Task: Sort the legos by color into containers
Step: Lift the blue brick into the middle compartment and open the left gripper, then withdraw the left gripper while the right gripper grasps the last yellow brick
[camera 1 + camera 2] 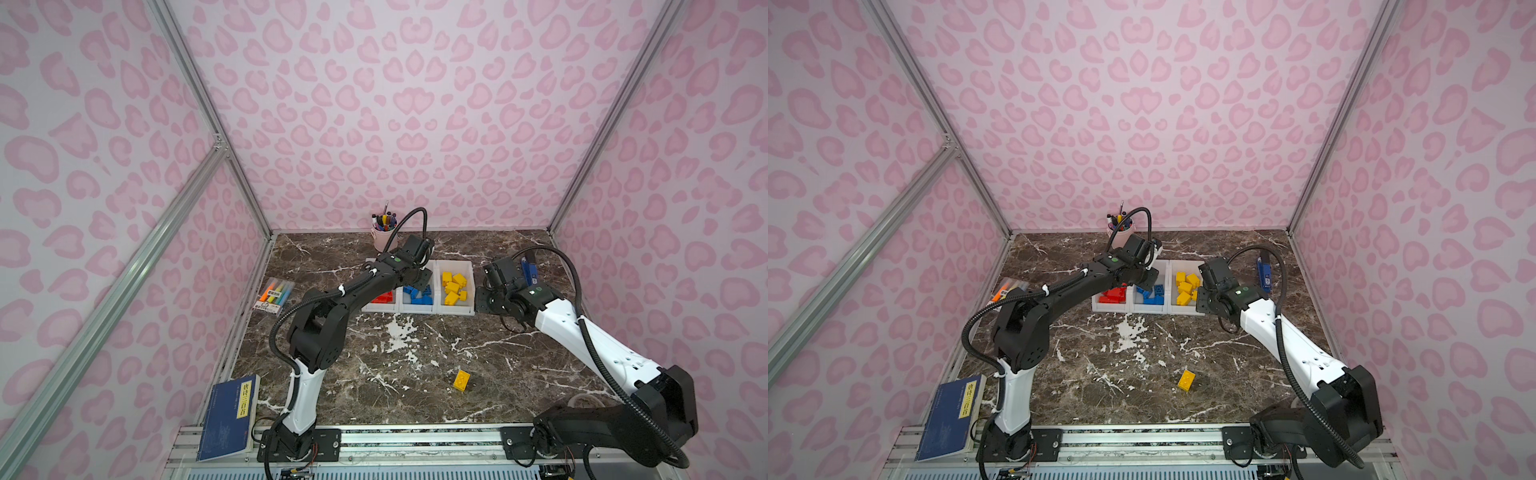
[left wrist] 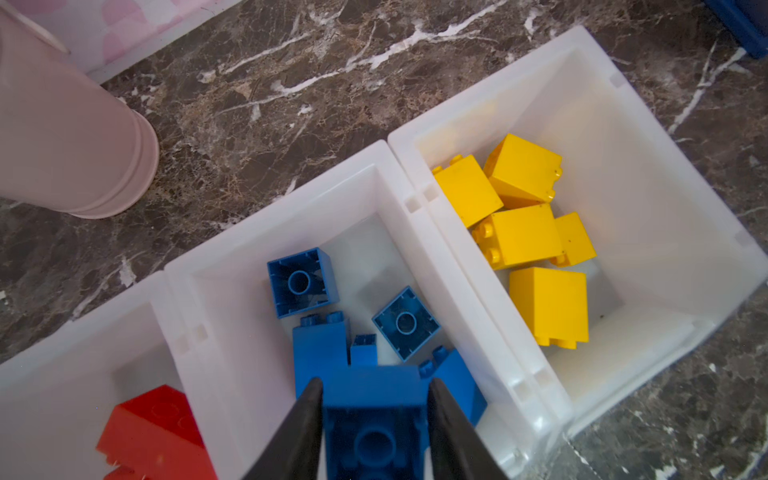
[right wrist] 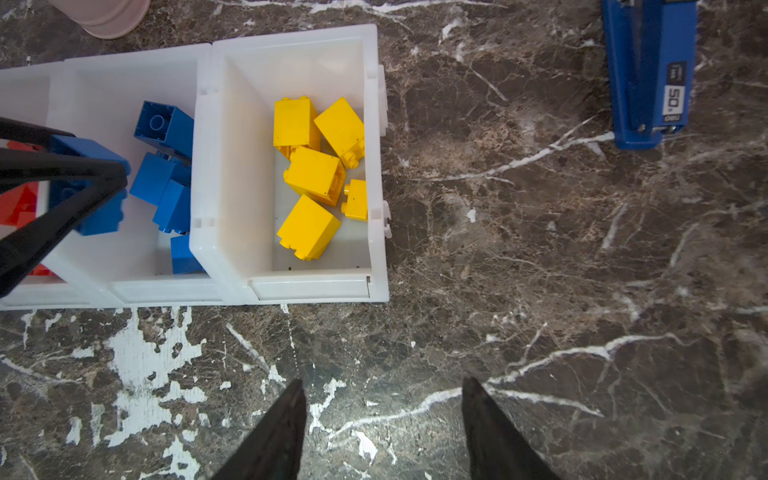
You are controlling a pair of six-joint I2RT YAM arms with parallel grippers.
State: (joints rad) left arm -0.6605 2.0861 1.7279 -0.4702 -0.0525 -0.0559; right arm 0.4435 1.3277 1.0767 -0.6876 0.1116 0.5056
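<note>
Hard plastic is what these bricks are made of, so I think they are light and stiff and will not squash, but their smooth sides may slip. The best place to pinch one looks like its two flat sides, not the bumpy top. The left end effector (image 2: 375, 384) does just that. Its fingers press the two flat sides of a blue brick (image 2: 374, 432), which hangs right above the middle bin (image 2: 291, 207) of the three white bins, over other blue bricks. The right end effector (image 3: 382, 381) has its fingers wide apart and holds nothing. It hangs over bare tabletop (image 3: 540, 249) just beside the yellow end of the bins. One yellow brick (image 1: 461, 380) lies alone on the tabletop, well apart from the bins, on their low-lip side. Both top views show it, but neither wrist view does. The left wrist view shows the hollow bottom of the held brick and the grip on it, which the arm hides in both top views. Red bricks (image 1: 1113, 294) in the far end bin show best in a top view.
</note>
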